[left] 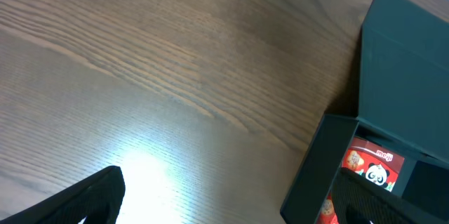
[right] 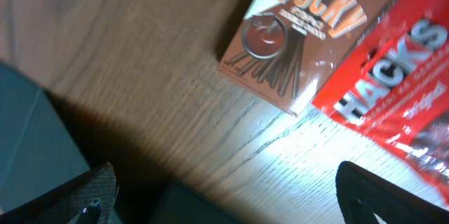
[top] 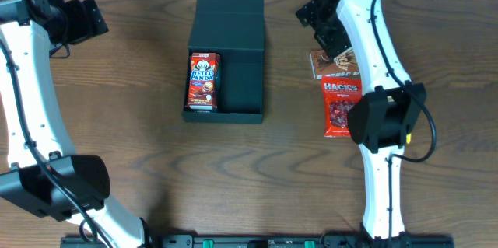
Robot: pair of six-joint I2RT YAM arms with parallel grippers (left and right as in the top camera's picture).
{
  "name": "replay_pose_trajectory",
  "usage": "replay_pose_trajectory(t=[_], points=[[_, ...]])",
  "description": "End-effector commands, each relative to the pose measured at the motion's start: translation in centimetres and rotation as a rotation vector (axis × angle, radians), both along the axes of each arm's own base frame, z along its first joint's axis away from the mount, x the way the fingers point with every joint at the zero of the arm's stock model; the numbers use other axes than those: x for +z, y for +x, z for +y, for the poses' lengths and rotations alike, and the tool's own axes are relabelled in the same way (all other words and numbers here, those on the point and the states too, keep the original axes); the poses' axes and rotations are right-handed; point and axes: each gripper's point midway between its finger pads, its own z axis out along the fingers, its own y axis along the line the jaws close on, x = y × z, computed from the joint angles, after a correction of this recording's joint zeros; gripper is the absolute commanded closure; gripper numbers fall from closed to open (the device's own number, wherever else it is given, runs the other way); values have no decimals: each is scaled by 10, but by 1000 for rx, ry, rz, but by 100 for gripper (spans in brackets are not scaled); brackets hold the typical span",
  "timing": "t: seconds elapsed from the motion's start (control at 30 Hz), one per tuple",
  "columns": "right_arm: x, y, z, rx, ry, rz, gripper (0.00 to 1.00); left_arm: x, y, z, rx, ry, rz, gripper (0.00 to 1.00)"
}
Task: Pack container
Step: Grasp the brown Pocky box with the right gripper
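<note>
The black container (top: 241, 61) stands open at mid-table, its flap lid laid back at the far side. A red Hello Panda box (top: 203, 81) lies in its left half. The right half shows bare. My left gripper (top: 87, 19) is open and empty, held above the table to the far left of the container. In the left wrist view (left: 231, 208) the container (left: 407, 90) and the Hello Panda box (left: 370, 169) sit to the right. My right gripper (top: 314, 21) is open and empty, just right of the container and beside the snacks; its fingers (right: 238, 199) hang over bare wood.
A brown Pocky box (top: 331, 63) and a red Hacks packet (top: 340, 104) lie right of the container. Both show in the right wrist view, Pocky (right: 302, 34) and Hacks (right: 400, 97), with the container's wall (right: 28, 140) at the left.
</note>
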Motion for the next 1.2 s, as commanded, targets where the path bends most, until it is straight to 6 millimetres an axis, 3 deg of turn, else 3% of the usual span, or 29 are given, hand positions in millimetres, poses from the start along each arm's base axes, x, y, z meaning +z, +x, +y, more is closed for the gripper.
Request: replay_pose_trajectory(t=[0.0,0.53,0.77,1.17], points=[[-11,2,-9,-175,-7,16,1,-6,-2,2,14,-4,21,5],[-71,-1,-69,-365,-58,149,1,-6,-3,7,26,22,29,5],[-80,2,-81,-370,-95,147,1,-6,-3,7,26,22,27,5],[-101,0,-80,-339,-107,186,1,-6,-2,8,27,23,26,5]])
